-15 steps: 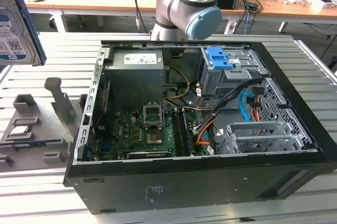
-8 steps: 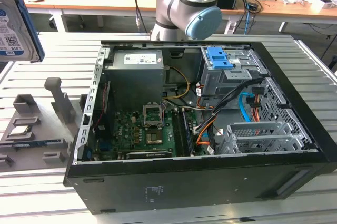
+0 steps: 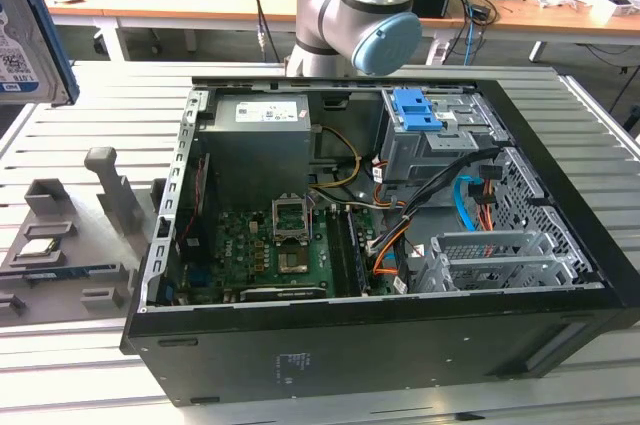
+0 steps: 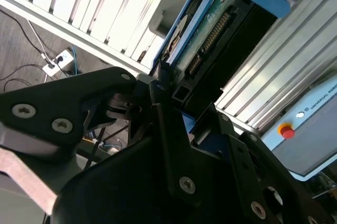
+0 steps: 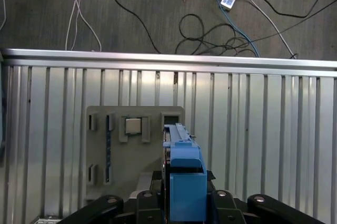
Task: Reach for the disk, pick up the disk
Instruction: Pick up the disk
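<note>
The disk (image 3: 24, 33) hangs high at the exterior view's far left, above the slatted table, its white barcode label and one blue side rail showing. In both wrist views my gripper (image 5: 184, 205) is shut on the disk (image 5: 179, 142), which stands on edge between the black fingers (image 4: 160, 84). Its blue rail (image 5: 187, 184) faces the first wrist camera. The second wrist view shows the disk (image 4: 210, 29) from its connector side, with the green circuit board visible. Below it lies the grey holder plate (image 5: 134, 153).
An open black computer case (image 3: 400, 330) takes up the middle of the table, with a blue latch bracket (image 3: 417, 110) at its drive cage. The grey holder (image 3: 70, 235) carries a small grey chip square (image 5: 132, 125). Beyond the table edge (image 5: 168, 55), cables lie on the floor.
</note>
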Robot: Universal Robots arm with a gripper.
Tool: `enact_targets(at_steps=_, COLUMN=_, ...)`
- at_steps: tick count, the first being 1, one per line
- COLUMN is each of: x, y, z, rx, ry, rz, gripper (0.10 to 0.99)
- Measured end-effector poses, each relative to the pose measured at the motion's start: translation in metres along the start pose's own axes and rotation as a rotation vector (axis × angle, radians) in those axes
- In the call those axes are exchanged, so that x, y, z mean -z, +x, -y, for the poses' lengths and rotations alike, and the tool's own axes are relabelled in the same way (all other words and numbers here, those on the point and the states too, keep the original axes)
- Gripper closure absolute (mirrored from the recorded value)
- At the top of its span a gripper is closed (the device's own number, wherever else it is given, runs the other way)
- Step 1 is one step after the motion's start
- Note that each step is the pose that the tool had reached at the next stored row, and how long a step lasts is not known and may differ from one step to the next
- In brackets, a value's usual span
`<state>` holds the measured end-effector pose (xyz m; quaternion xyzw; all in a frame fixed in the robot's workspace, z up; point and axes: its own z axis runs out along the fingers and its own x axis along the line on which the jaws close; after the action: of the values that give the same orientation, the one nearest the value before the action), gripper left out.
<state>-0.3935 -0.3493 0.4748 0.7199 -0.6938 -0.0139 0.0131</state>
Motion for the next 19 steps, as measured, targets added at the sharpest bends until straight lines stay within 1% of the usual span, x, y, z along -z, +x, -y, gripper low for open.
enact_targets(at_steps=7, x=0.0187, y=-0.0001, z=-0.0007, rx=0.0, ry=0.0, rz=-0.0001, gripper=0.718)
enact_targets(at_steps=8, x=0.02, y=-0.0001, z=-0.0007, rx=0.0, ry=0.0, rz=-0.0001, gripper=0.718)
enact_targets(at_steps=14, x=0.0207, y=-0.0002, z=-0.0005, rx=0.0, ry=0.0, rz=-0.0002, gripper=0.718)
enact_targets(at_steps=17, x=0.0207, y=0.0, z=0.0029, rx=0.0, ry=0.0, rz=-0.0002, gripper=0.718)
enact_targets(at_steps=19, x=0.0211, y=0.0003, z=0.0101, rx=0.0, ry=0.0, rz=-0.0002, gripper=0.718)
